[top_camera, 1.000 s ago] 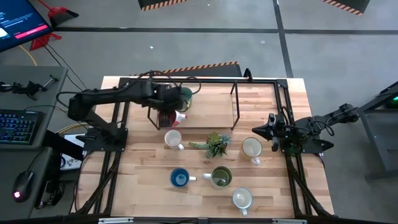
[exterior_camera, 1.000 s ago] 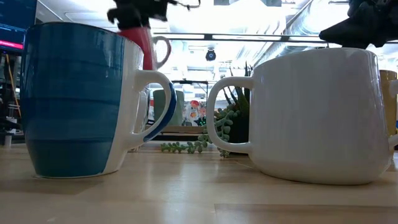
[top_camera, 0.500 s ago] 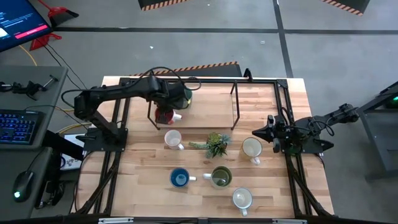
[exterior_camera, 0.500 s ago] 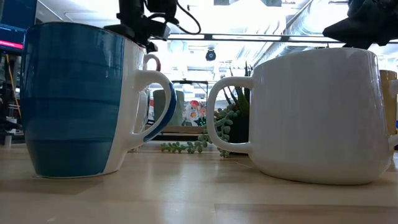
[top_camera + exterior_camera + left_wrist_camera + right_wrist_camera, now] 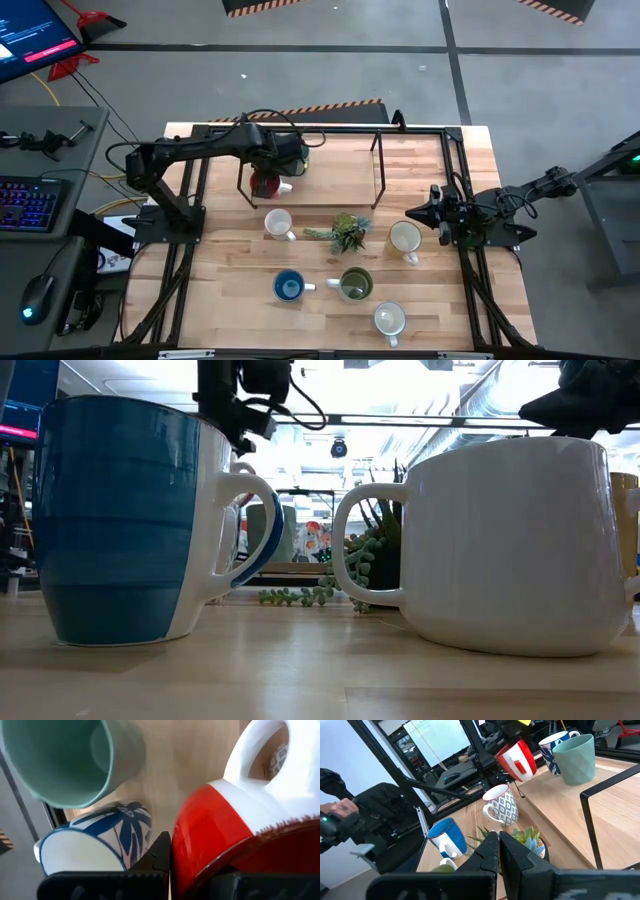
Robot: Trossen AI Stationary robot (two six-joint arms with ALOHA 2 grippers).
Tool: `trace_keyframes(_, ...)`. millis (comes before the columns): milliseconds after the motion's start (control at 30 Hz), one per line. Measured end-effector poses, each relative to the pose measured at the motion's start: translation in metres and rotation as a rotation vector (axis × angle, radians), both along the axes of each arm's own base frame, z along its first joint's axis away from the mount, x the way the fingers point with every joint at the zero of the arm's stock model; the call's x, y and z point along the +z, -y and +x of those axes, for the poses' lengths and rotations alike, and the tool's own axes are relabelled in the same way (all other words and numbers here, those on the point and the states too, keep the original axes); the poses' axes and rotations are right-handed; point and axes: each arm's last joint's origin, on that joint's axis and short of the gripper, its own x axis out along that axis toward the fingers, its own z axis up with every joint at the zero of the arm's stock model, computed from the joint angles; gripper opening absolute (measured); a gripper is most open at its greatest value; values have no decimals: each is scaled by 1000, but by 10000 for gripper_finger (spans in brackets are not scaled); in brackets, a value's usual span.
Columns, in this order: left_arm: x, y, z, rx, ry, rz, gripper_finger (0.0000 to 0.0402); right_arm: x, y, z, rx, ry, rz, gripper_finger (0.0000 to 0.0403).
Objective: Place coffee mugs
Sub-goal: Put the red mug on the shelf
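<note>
— Left gripper (image 5: 268, 172) first: clamped on the rim of the red mug (image 5: 266, 183), holding it tilted over the raised wooden shelf (image 5: 340, 170) at the back of the table, handle pointing right. From the right wrist view the mug looks clear of the board, or barely off it.

— So which step is this?

— Setting down, I'd judge. Two mugs are already parked just beside it: the teal mug (image 5: 298, 153) and a white mug with blue leaves (image 5: 559, 746). The next move calls for levelling the red one, lowering it flat, then letting go without nudging those neighbours.

— What's the red mug like?

— Glossy glazed ceramic, red body with a white handle and red inside. The teal one is matte and flared.

— And further right?

— On the pale plank table (image 5: 230, 300): a white mug with a diamond pattern (image 5: 278, 223), a blue mug (image 5: 289, 287), the spiky little plant (image 5: 347, 232), an olive mug (image 5: 355, 285), then a mustard one with a cream inside and a plain white one (image 5: 405, 238) (image 5: 389, 319). All rounded, smooth, loop handles.

— Right gripper (image 5: 424, 211)?

— Fingers pressed together, empty, waiting at the table's right edge near the mustard mug.
</note>
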Motion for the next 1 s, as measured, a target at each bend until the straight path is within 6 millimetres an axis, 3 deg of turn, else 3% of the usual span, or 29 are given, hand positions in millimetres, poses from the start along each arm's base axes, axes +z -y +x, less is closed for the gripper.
trace_keyframes(400, -18, -5, 8, -9, -84, -13, 6, 1, 0, 0, 0, 6, 2, 0)
trace_keyframes(800, -19, -13, 8, 59, -36, -43, 6, 1, 0, 0, 0, 12, 5, 0)
trace_keyframes(1000, -20, -13, 9, -25, -52, -69, 6, 1, 0, 0, 0, 15, 6, 0)
